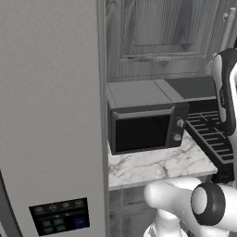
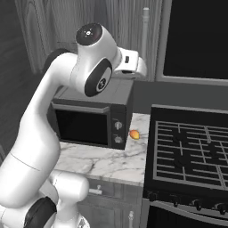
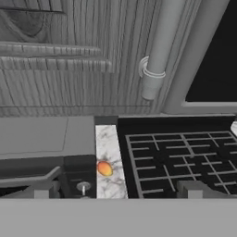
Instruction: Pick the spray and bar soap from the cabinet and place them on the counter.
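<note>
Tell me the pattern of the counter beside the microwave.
The counter is white marble with grey veins, clearest in the right base view.

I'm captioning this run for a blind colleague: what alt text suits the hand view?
Closed dark wood-grain cabinet with a pale bar handle hanging just ahead. Below, a microwave at left, a strip of marble counter bearing a small orange object, and a black stovetop at right.

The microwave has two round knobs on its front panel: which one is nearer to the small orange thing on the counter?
The lower knob. It sits at the microwave's bottom right corner, close to the orange thing on the counter; the upper knob is above it.
</note>
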